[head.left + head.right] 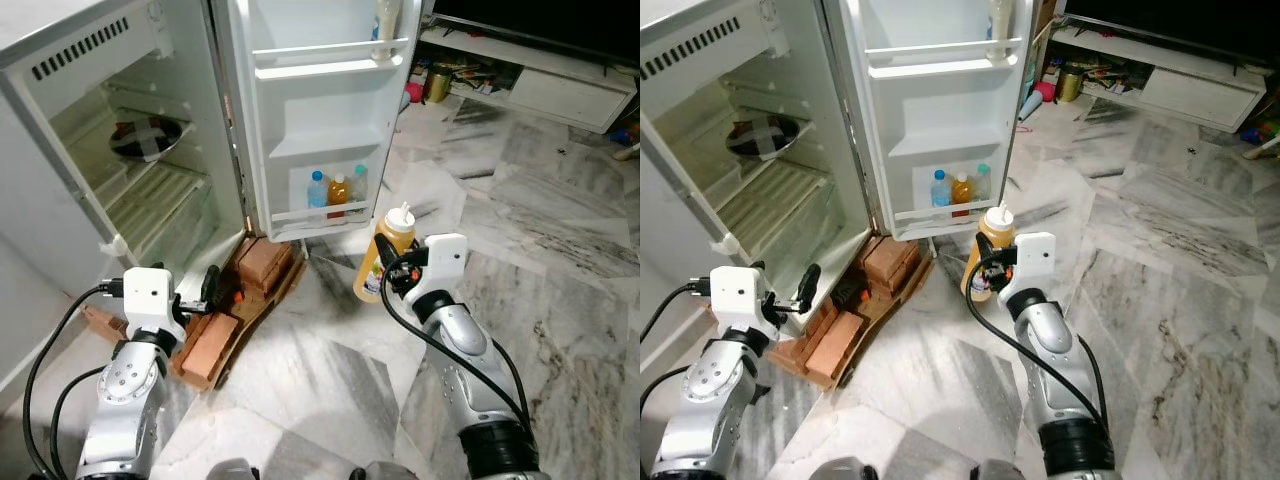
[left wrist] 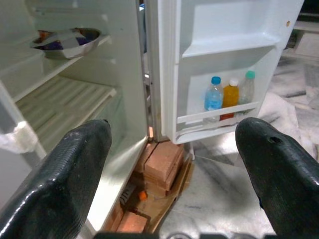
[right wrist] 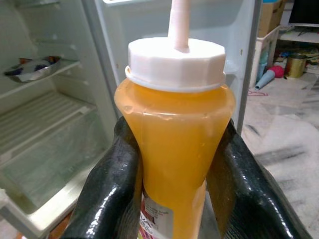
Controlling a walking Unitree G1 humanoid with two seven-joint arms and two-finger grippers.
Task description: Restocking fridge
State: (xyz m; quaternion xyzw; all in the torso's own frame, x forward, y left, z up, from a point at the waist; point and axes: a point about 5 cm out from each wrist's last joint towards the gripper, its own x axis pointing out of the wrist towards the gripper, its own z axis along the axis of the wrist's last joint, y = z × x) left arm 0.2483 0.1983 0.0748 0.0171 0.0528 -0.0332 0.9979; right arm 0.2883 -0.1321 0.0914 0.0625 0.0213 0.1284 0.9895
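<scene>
- Our right gripper (image 1: 388,268) stands clamped on a squeeze bottle (image 1: 384,255) of orange sauce with a white nozzle cap, held upright over the marble floor (image 1: 560,250), just in front of the open fridge door (image 1: 320,110).
- In the right wrist view both black fingers (image 3: 107,194) press the bottle's waist from either side, its label just below the grip.
- Our left gripper (image 1: 208,290) hangs with fingers spread wide and nothing between them, low before the fridge cabinet (image 1: 100,170), near the stacked bricks (image 1: 240,290) under the fridge's front edge.
- The door's bottom rack (image 1: 325,212) carries three small bottles (image 1: 337,189) side by side, blue-capped, orange and green-capped; bare rail shows to their left.
- The middle door shelf (image 1: 320,140) lies bare, and a tall pale bottle (image 1: 385,20) stands on the upper shelf.
- Inside the cabinet a steel bowl (image 1: 145,135) sits on a shelf, with bare ribbed shelving beneath.
- Open floor spreads to the right of the held bottle, towards a low white cabinet (image 1: 560,85) well apart.
</scene>
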